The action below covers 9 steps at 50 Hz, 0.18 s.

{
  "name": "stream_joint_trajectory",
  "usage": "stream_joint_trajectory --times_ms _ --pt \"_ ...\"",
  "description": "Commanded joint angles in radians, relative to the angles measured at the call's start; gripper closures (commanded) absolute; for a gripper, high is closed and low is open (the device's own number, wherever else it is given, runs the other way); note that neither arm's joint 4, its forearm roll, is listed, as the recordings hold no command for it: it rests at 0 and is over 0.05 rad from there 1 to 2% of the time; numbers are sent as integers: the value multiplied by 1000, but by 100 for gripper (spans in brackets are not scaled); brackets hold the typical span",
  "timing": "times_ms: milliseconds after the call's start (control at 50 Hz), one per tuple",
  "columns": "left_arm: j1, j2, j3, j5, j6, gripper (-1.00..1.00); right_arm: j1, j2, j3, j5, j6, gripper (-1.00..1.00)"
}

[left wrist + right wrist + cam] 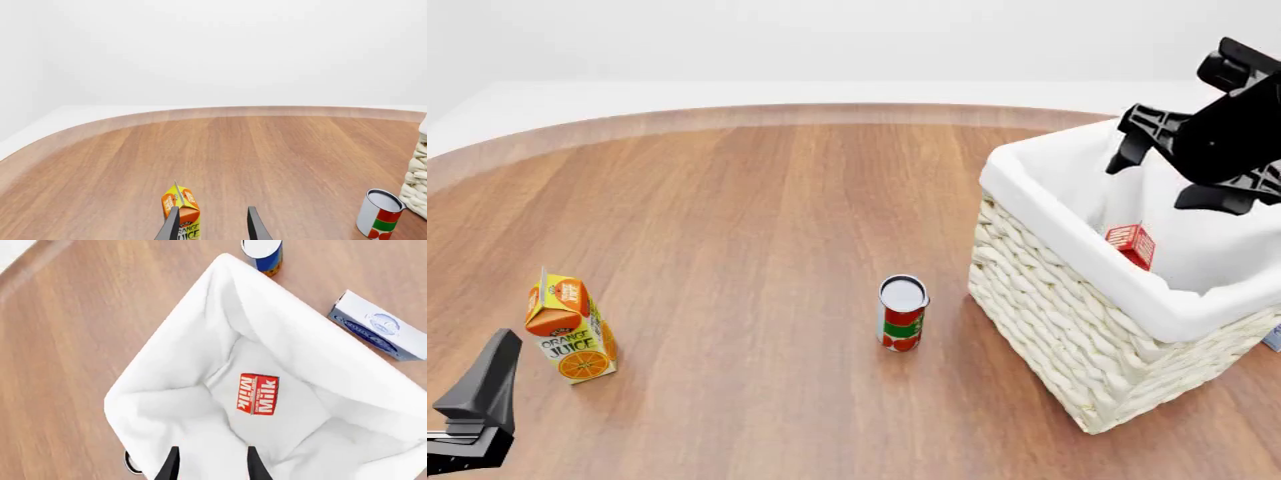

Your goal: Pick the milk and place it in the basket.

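Left wrist: left claw (pixel 212 226) fingers parted, nothing between; orange-and-yellow juice carton (pixel 181 210) just beyond one finger; bare wooden surface (pixel 253 155) ahead to curved far edge.
Front: red-topped milk carton (pixel 1130 245) inside large cream wicker basket (pixel 1068 330); red-and-green can (pixel 902 313) near basket's left wall.
Right wrist: right claw (pixel 212 465) above basket, fingers apart, empty; blue-white box (pixel 377 326) outside rim.

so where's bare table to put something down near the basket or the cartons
The widest free patch is the wood between the orange-and-yellow juice carton and the red-and-green can, running to the table's far curved edge. A narrower gap lies between that can and the cream wicker basket. Inside the basket is mostly free: only the red-topped milk carton stands under the right gripper.
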Motion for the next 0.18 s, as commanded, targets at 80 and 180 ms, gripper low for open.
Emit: stream_joint_trajectory --times_ms 80,180 --pt "0 0 0 0 0 -100 62 -103 -84 100 -113 -100" --pt "0 0 0 0 0 -100 76 -160 -89 133 -194 -100"
